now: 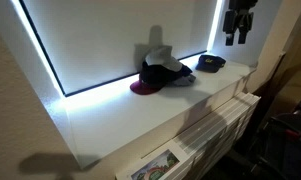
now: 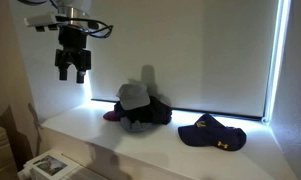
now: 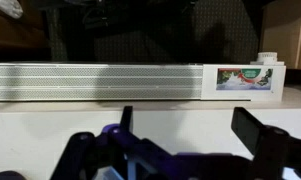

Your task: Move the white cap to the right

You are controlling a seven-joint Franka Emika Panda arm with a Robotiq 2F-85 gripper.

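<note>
The white cap [image 1: 162,58] is pale grey and rests on top of a black cap with a maroon brim [image 1: 142,87] in the middle of the white shelf [image 1: 110,120]. Both exterior views show it [image 2: 135,96]. My gripper [image 1: 237,27] hangs high above the shelf, well apart from the caps. It is open and empty in both exterior views [image 2: 72,63]. In the wrist view the two fingers [image 3: 190,125] stand apart over bare shelf surface, and the edge of the dark navy cap shows in the bottom left corner.
A small dark navy cap [image 1: 210,63] lies on the shelf beside the pile [image 2: 212,133]. A blind with glowing edges [image 2: 190,50] backs the shelf. A ribbed white radiator [image 3: 90,82] and a colourful printed box [image 3: 243,78] sit below the shelf's front edge.
</note>
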